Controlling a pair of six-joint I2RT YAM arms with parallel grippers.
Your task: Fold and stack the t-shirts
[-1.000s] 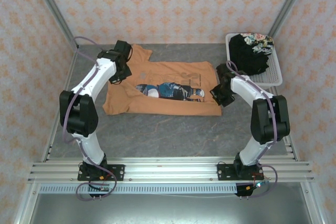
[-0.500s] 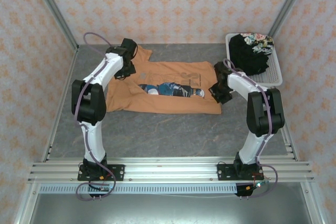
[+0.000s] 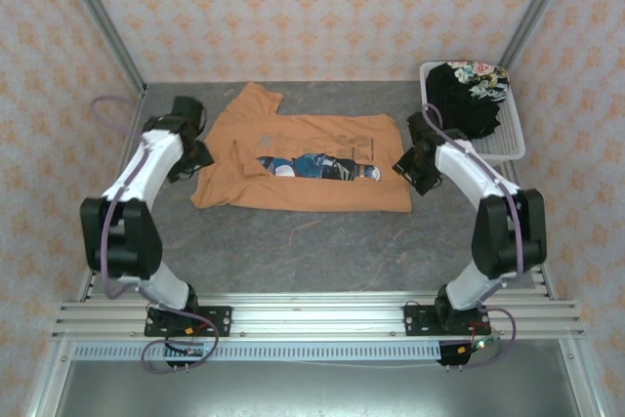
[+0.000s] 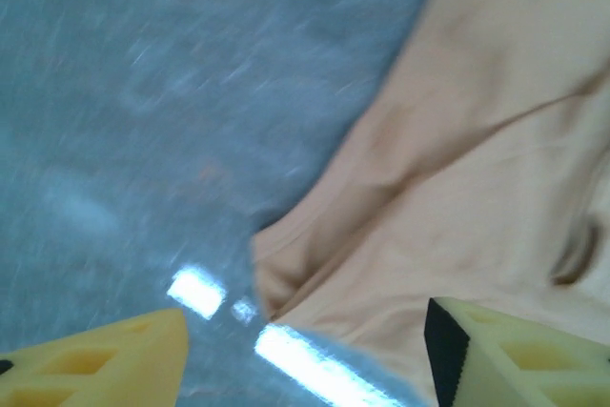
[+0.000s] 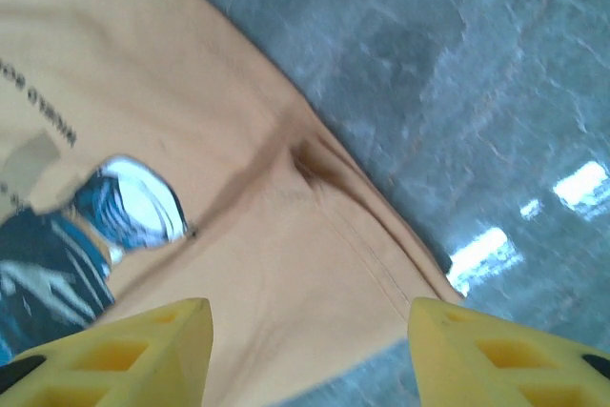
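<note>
In the top view, the orange t-shirt (image 3: 303,158) lay spread on the grey marbled table (image 3: 322,241) in the middle of the frame. One sleeve pointed toward the upper left, and the blue-and-white figure print (image 3: 317,166) showed in a strip across its centre. The black t-shirt (image 3: 459,104) sat bundled in the white mesh basket (image 3: 515,148) at the upper right, with its floral patch on top.

The left gripper (image 3: 195,160) hung just beside the orange shirt's left edge. In the blurred left wrist view its yellow fingers (image 4: 105,359) stood apart at the bottom of the frame with nothing between them. The peach-coloured fabric (image 4: 477,169) covered the right side and bare table showed at the left.

The right gripper (image 3: 415,168) hovered at the shirt's right edge, left of the basket. In the right wrist view its jaws were likewise spread and empty, with yellow fingertips (image 5: 143,350) at the bottom corners. The orange shirt (image 5: 286,264) lay beneath them, creased near its hem, with part of the print (image 5: 105,216) at the left and table at the upper right
</note>
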